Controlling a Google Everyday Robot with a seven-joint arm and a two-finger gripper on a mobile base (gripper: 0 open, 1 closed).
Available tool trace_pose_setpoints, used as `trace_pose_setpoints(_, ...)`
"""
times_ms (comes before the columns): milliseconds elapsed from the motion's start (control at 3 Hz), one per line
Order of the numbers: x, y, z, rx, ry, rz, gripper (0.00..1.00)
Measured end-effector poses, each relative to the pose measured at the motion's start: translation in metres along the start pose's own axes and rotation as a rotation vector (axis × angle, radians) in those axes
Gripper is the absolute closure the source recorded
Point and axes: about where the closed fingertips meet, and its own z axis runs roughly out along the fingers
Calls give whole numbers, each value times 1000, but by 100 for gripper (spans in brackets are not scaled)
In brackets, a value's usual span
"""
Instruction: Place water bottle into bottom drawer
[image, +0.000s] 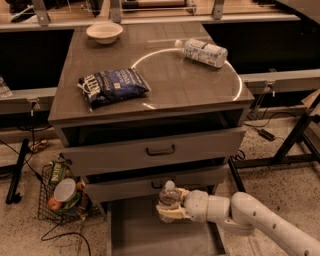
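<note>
At the lower left of the frame a wire basket (47, 212) sits on the floor beside the cabinet, holding a green packet, a round lidded container and some fruit. Up on the cabinet top (165, 95), a pale bowl (104, 31) stands at the far left corner, and a dark blue snack bag (114, 86) lies nearer the front. The bag has white lettering, but I cannot read it.

Low in the middle of the frame, the bottom drawer (145, 235) is pulled out, showing its flat grey floor. The water bottle (168, 196) is upright over the drawer's back end, cap up, just in front of the middle drawer's face. The gripper (169, 214) is clenched around its lower body.

The bottle will likely handle as light, thin-walled plastic that is smooth and gives under a hard squeeze. The ribbed body is the sensible place to grip, as it is held now. Its label band is hidden from here.

Further right on the cabinet top, a second bottle (202, 51) with a white printed wrap lies on its side. Its print is illegible. The white arm (250, 217) reaches in from the lower right corner.
</note>
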Motion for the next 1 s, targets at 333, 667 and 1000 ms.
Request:
trace_pose_setpoints(333, 0, 0, 0, 0, 0, 0, 100)
trace_pose_setpoints(667, 19, -1, -3, 22, 51, -30, 100)
trace_pose_setpoints(1000, 69, -12, -15, 66, 149, -89, 100)
